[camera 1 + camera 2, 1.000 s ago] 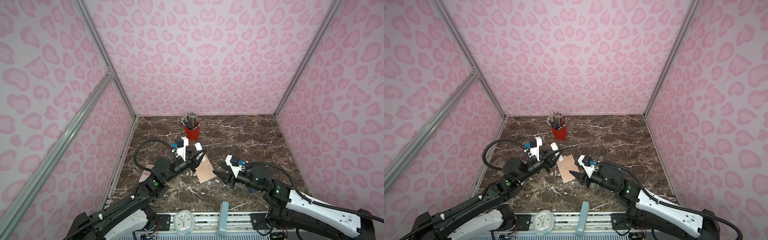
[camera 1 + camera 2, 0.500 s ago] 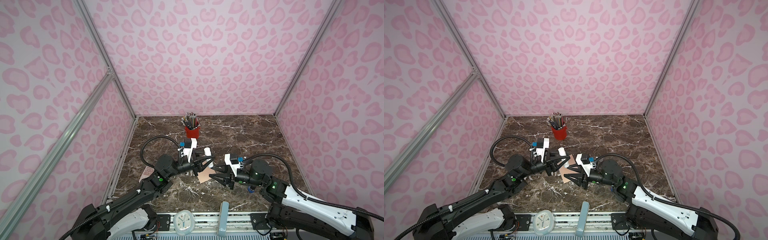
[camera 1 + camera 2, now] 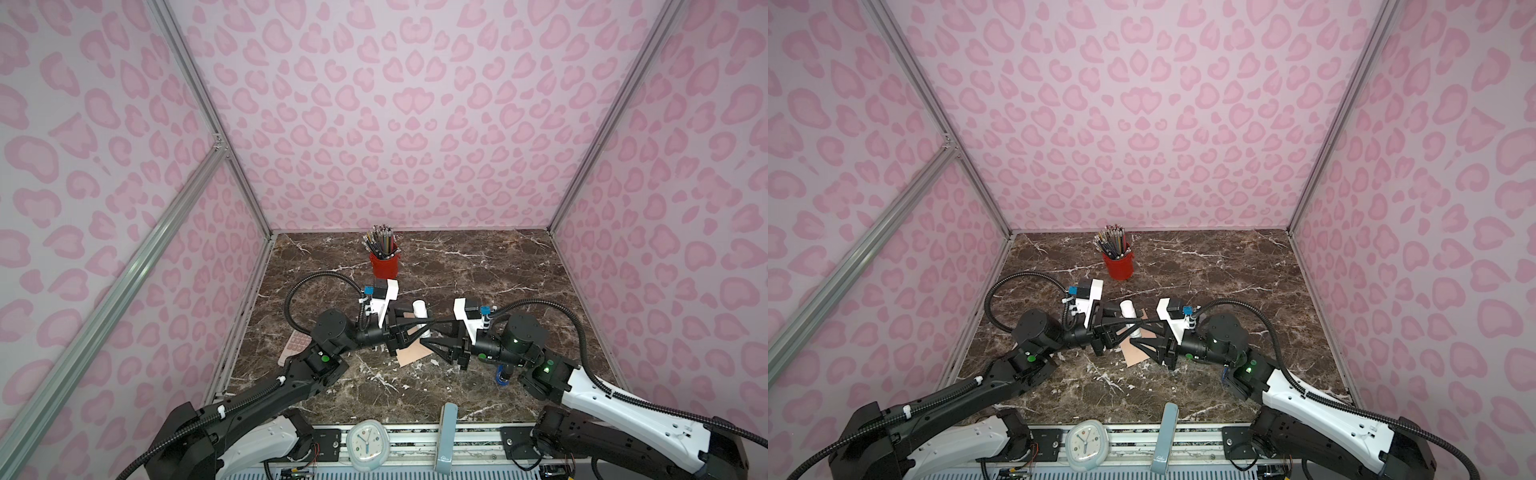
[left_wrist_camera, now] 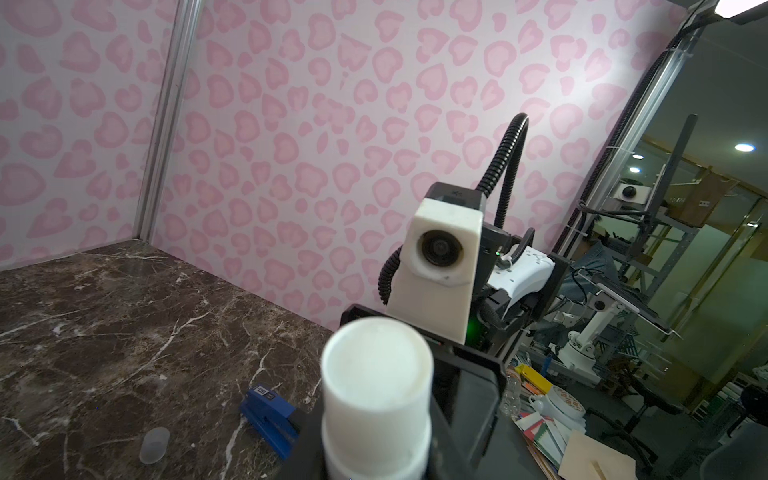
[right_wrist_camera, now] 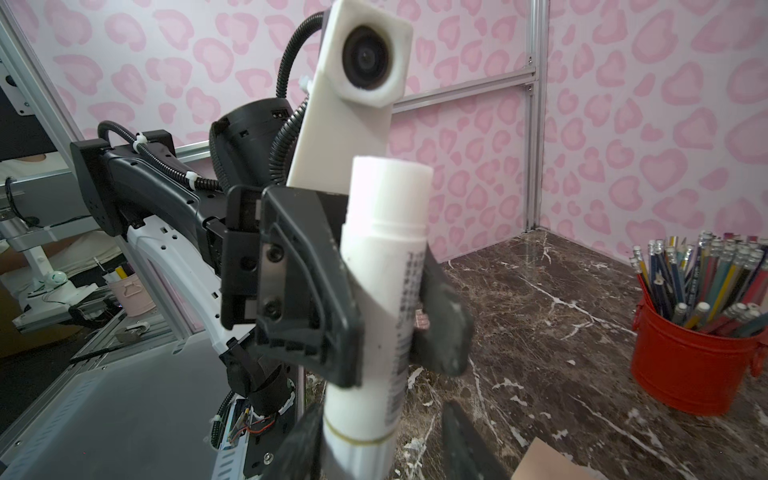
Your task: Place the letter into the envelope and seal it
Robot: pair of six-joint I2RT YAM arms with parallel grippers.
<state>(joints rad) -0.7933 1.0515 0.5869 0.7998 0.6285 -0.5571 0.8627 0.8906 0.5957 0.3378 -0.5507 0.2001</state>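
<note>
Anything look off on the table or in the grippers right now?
One thing: a small clear cap lies loose on the marble table, possibly off the glue stick that the left gripper holds in the air over the envelope. It could roll. Nothing looks spilled or damaged.

Robotics lab test booth. Pink heart-print wall panels (image 3: 407, 124) held in aluminium framing (image 3: 199, 83) enclose a dark marble-look tabletop (image 3: 478, 270) on three sides of the left gripper (image 3: 428, 325). Behind it, two robot arms (image 3: 291, 382) rise from a slotted metal rail (image 3: 411, 434). Beyond its tip, the booth's open side shows metal racks (image 4: 665, 266), ceiling lights (image 4: 744, 147), and stacked papers and cups (image 4: 544, 411).
</note>
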